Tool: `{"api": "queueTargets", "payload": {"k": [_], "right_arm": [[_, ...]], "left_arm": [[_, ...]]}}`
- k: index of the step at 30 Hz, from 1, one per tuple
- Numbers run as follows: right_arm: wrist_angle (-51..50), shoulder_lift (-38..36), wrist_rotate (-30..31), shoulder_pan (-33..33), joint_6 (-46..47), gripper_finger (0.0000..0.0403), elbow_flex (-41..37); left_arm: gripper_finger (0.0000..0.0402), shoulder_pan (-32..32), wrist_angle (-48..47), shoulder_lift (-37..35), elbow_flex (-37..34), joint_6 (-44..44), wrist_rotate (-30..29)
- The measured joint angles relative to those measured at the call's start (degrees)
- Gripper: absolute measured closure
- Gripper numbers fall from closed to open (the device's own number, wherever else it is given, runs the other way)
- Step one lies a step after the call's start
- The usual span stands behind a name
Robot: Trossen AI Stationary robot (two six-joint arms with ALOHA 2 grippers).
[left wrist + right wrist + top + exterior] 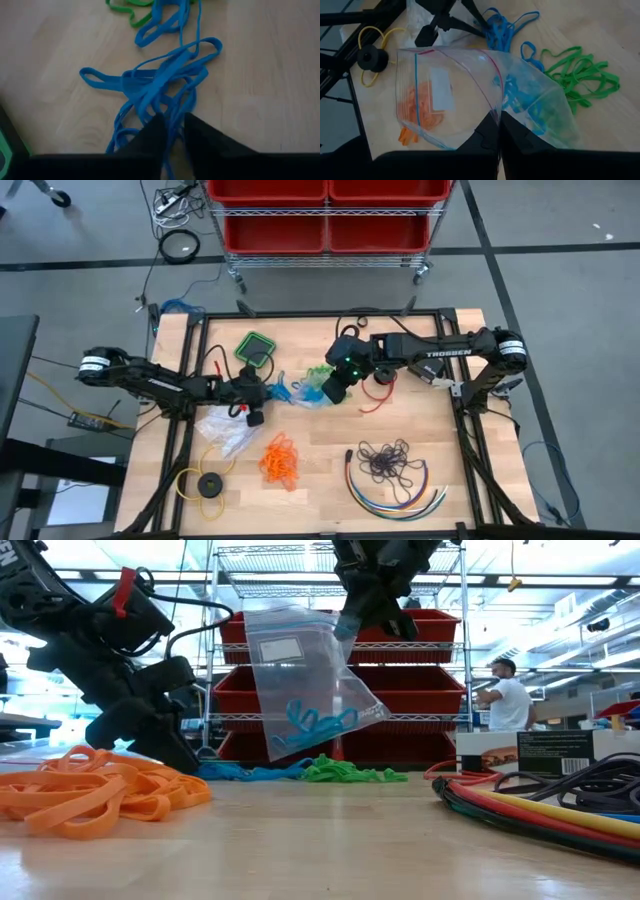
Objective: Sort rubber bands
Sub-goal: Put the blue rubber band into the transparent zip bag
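Note:
Loose blue rubber bands [160,80] lie tangled on the wooden table, with green bands [580,75] beside them. My left gripper [172,134] is down at the near end of the blue tangle [285,390], closing on some strands. My right gripper [498,125] is shut on a clear zip bag [300,680] that hangs above the table with a few blue bands [315,725] in its bottom. Orange bands [280,460] and dark purple bands [385,460] lie nearer the front edge. My left gripper has a few blue strands [172,117] at the tangle's near end between its two fingers, not yet pinched, slanting down from the table's left. The rest of the tangle lies slack on the table. My right gripper pinches the bag's upper edge by the zip strip [492,112] between its two fingers, slanting down from above. The bag hangs tilted below the fingers, clear of the table.
Curved multicoloured cables [395,492] lie at the front right. A yellow ring with a black disc [205,485] sits at the front left, crumpled clear bags [225,430] behind it. A green-rimmed object [255,348] lies at the back. Red bins [325,220] stand behind the table.

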Motion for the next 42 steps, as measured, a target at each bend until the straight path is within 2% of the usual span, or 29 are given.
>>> {"api": "queueTargets", "payload": {"k": [4, 8, 14, 18, 22, 26, 32, 38, 42], "right_arm": [[0.0, 0.0, 0.0, 0.0, 0.0, 0.0403, 0.0], [0.0, 0.0, 0.0, 0.0, 0.0, 0.0403, 0.0], [0.0, 0.0, 0.0, 0.4, 0.0, 0.0403, 0.0], [-0.1, 0.0, 0.0, 0.7, 0.0, 0.0403, 0.0], [-0.3, 0.0, 0.0, 0.8, 0.0, 0.0403, 0.0], [-0.3, 0.0, 0.0, 1.0, 0.0, 0.0403, 0.0], [-0.5, 0.0, 0.0, 1.1, 0.0, 0.0403, 0.0], [-0.7, 0.0, 0.0, 1.0, 0.0, 0.0403, 0.0], [-0.9, 0.0, 0.0, 1.0, 0.2, 0.0403, 0.0]], "left_arm": [[0.0391, 0.0, 0.6, 0.0, 0.0, 0.9, 0.0], [0.0394, -0.1, 0.9, 0.0, 1.3, 0.9, 0.0], [0.0398, -1.1, -1.2, -0.9, 6.9, 2.0, 1.9], [0.0399, -1.2, -9.2, -1.4, 11.6, 3.1, 1.9], [0.0400, -0.7, -22.3, -1.4, 16.9, 3.1, 2.0], [0.0400, -1.3, -26.2, -2.9, 20.5, 3.1, 1.7], [0.0400, -3.1, -25.9, -7.1, 24.8, 5.9, -1.3], [0.0400, -5.9, -25.2, -11.5, 28.9, 7.5, -1.2], [0.0400, -8.5, -21.2, -12.9, 30.0, 7.6, 1.2]]}}
